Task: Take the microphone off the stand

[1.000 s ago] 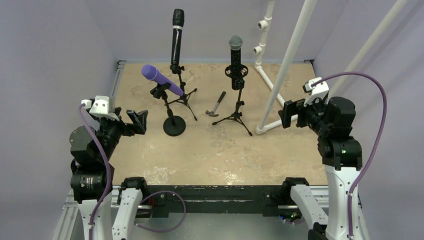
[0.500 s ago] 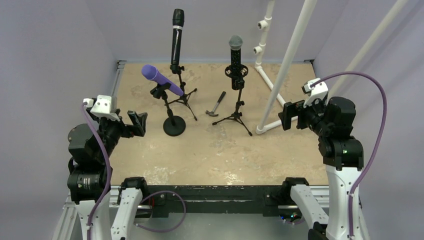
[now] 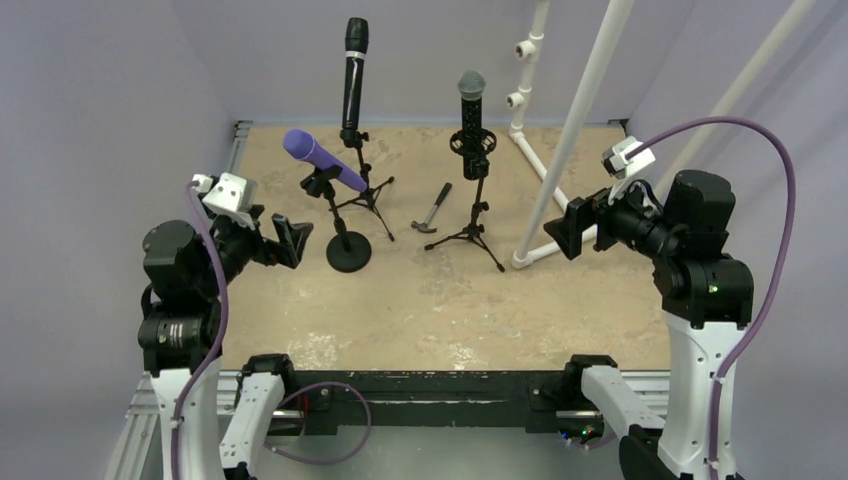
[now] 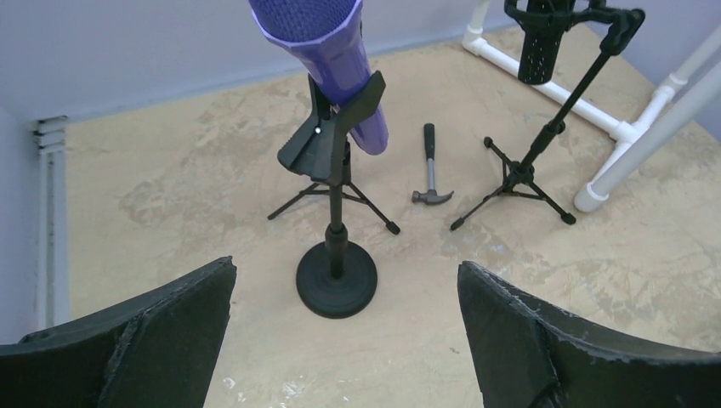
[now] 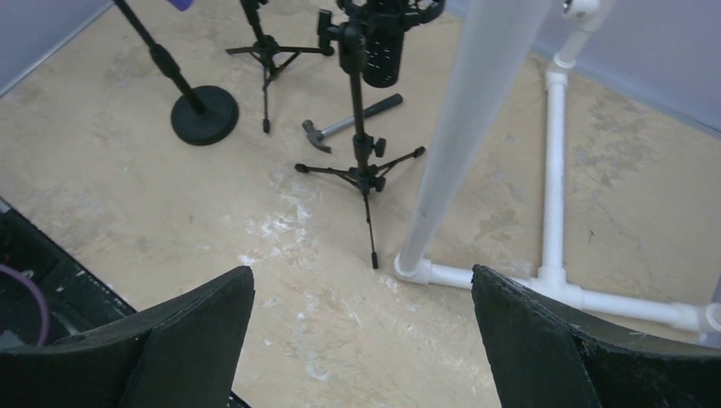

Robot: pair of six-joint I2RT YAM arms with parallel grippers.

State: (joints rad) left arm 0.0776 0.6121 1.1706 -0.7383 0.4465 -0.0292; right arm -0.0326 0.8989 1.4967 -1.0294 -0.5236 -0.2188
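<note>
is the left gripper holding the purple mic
No, the purple mic sits in its stand clip; the left gripper is open, short of it.

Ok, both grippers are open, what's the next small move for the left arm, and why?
Probably ease the left gripper forward and down toward the purple microphone. Its jaws stand open and empty, aimed at it, and the microphone sits tilted in its stand's clip, not yet touched.

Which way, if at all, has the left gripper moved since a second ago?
Yes. The left gripper has shifted right, closer to the round-base stand.
</note>
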